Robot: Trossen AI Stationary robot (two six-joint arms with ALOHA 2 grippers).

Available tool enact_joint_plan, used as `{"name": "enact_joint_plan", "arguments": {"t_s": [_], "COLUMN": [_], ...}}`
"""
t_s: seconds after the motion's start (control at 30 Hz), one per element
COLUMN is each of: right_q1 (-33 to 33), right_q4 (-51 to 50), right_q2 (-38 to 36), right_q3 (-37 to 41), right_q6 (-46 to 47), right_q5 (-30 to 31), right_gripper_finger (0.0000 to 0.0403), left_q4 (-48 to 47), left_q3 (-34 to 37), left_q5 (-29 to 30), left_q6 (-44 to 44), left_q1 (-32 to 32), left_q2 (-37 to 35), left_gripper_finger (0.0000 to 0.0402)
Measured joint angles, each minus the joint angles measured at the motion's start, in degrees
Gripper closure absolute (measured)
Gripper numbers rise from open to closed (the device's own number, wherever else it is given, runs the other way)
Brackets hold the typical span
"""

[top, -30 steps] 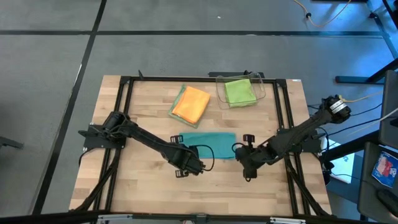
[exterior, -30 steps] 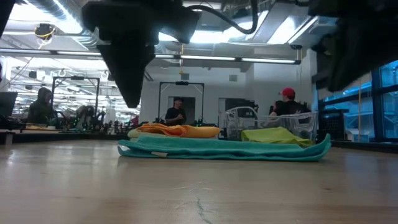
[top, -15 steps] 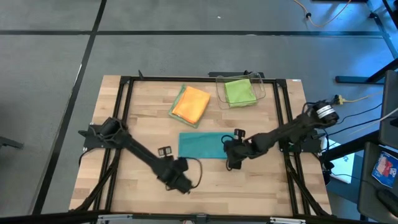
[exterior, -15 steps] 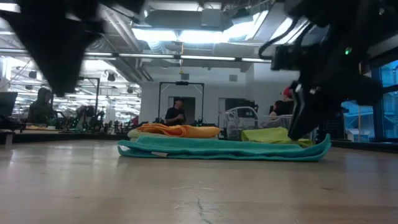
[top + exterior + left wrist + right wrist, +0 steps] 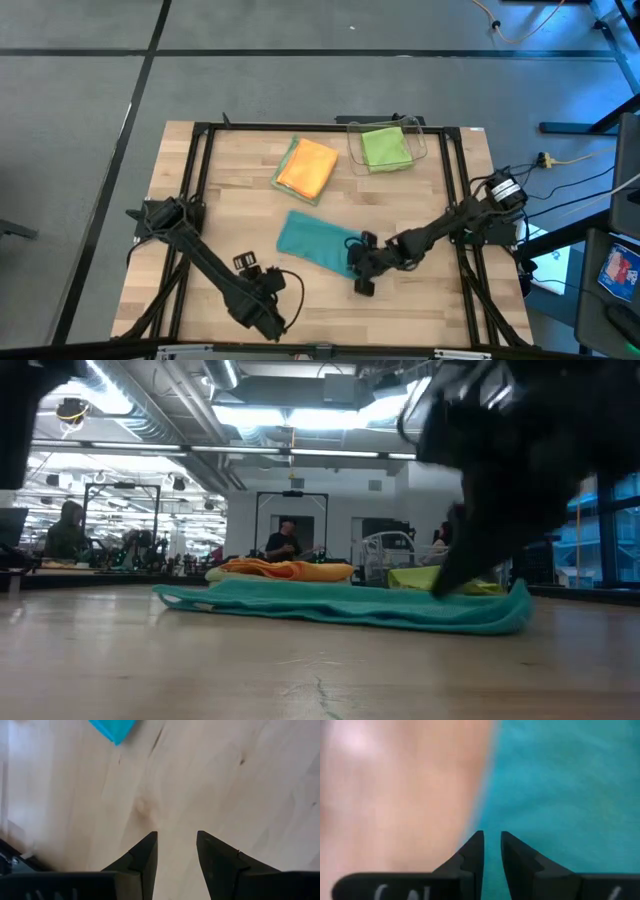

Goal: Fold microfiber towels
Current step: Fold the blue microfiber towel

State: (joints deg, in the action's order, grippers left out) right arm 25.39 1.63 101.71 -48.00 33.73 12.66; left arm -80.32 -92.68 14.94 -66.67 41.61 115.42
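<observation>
The teal towel (image 5: 310, 243) lies folded and flat on the table's middle, turned at a slant; it also shows in the low view (image 5: 340, 605). My right gripper (image 5: 360, 265) is down on its right end, fingers almost together (image 5: 491, 840). My left gripper (image 5: 262, 300) hovers open over bare wood by the near edge (image 5: 176, 842), with only a teal corner (image 5: 114, 730) showing ahead of it. The orange towel (image 5: 307, 168) lies folded on the pale sage green towel (image 5: 283, 170). The lime green towel (image 5: 385, 147) rests in the clear bin (image 5: 420, 135). My right gripper presses its nearly shut fingertips (image 5: 475, 847) down on the teal towel's right end, right beside its edge (image 5: 492, 820). The fingers slant down from the table's right. The towel stays flat on the wood; its right tip (image 5: 520, 598) curls up a little.
A black frame (image 5: 200, 135) runs around the table top. Bare wood lies to the left and near side of the teal towel. People and equipment show in the room behind the table (image 5: 285, 540).
My right gripper has come down and gone toward the table's left and near edge, onto the teal towel. The towel has turned about: its right end has slid nearer and it now lies slanted. My left gripper has drawn away toward the near left edge.
</observation>
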Motion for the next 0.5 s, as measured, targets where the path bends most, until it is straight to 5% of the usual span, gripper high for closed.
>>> {"name": "enact_joint_plan", "arguments": {"t_s": [0.23, 0.5], "right_q1": [3.12, 3.15], "right_q4": [17.92, 15.23], "right_q2": [4.28, 0.46], "right_q3": [-0.55, -8.26], "right_q6": [3.68, -17.64], "right_q5": [0.05, -1.69], "right_gripper_finger": [0.0334, 0.0334], "left_q4": [0.05, 0.07], "left_q3": [0.0, 0.02], "left_q5": [1.0, 4.14], "left_q6": [-2.08, -1.83], "left_q1": [0.46, -0.26], "left_q2": [-0.04, -0.07], "left_gripper_finger": [0.0273, 0.0273]}}
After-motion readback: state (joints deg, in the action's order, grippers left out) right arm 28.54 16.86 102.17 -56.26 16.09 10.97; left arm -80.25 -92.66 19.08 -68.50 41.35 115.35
